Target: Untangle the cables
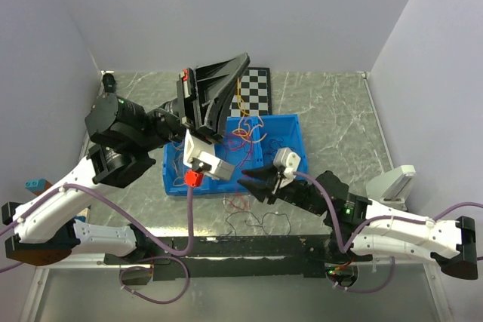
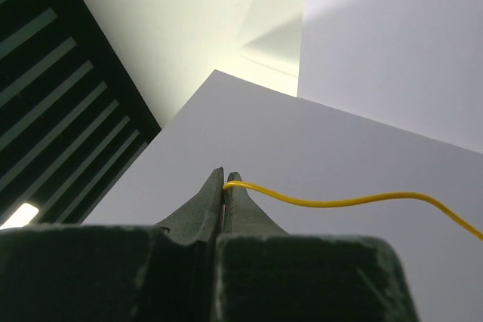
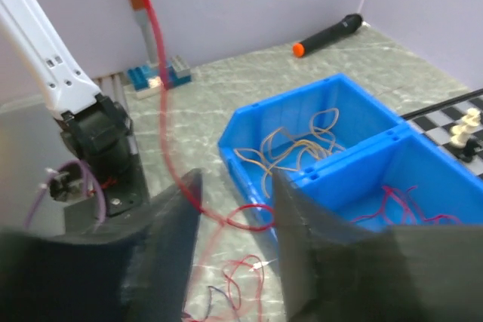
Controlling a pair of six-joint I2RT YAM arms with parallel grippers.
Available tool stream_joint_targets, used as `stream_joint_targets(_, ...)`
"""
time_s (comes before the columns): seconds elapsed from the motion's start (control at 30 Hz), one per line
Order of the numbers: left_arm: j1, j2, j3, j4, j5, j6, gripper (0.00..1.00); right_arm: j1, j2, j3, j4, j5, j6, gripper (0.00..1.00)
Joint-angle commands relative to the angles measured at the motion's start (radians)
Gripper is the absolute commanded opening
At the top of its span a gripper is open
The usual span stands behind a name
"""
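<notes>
The cables lie in several places. Yellow-orange ones (image 3: 290, 148) fill one compartment of the blue bin (image 3: 362, 152), and red ones (image 3: 400, 201) lie in the compartment beside it. Loose red and dark cables (image 1: 245, 205) rest on the table in front of the bin (image 1: 283, 119). My left gripper (image 1: 244, 59) is raised above the bin's far side, shut (image 2: 225, 179) on one yellow cable (image 2: 339, 201) that hangs down into the bin (image 1: 239, 97). My right gripper (image 1: 253, 183) hovers well above the table at the bin's front edge, open (image 3: 236, 179), with a blurred red cable (image 3: 249, 220) looping across the gap between its fingers.
A checkerboard (image 1: 254, 88) lies behind the bin, with chess pieces (image 3: 464, 130) on it. A black microphone with an orange tip (image 3: 328, 35) and toy blocks (image 3: 158, 73) sit near the wall. A grey-white object (image 1: 392, 182) stands at the right, and a black strip (image 1: 241, 246) runs along the near edge.
</notes>
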Motion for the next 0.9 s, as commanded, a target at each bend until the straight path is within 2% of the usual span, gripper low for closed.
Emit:
stream_joint_targets(0.0, -0.01, -0.018, 0.0, 0.021, -0.037, -0.011, 0.01, 0.005, 0.017, 0.061, 0.005, 0.028, 0.049, 0.1)
stream_joint_targets(0.03, -0.01, -0.014, 0.005, 0.021, -0.052, -0.005, 0.01, 0.005, 0.014, 0.058, -0.013, 0.054, 0.07, 0.0)
stream_joint_targets(0.37, 0.004, 0.112, 0.127, 0.191, -0.337, 0.033, 0.01, 0.008, -0.119, -0.181, -0.122, 0.127, 0.285, 0.0)
stream_joint_targets(0.57, 0.059, 0.201, 0.264, 0.328, -0.356, 0.048, 0.01, 0.008, -0.099, -0.218, -0.282, 0.208, 0.426, 0.0)
stream_joint_targets(0.67, 0.079, 0.229, 0.33, 0.31, -0.364, 0.033, 0.01, 0.009, -0.086, -0.235, -0.291, 0.191, 0.459, 0.0)
stream_joint_targets(0.87, 0.143, 0.249, 0.365, 0.326, -0.336, 0.038, 0.01, 0.012, -0.064, -0.246, -0.339, 0.196, 0.495, 0.0)
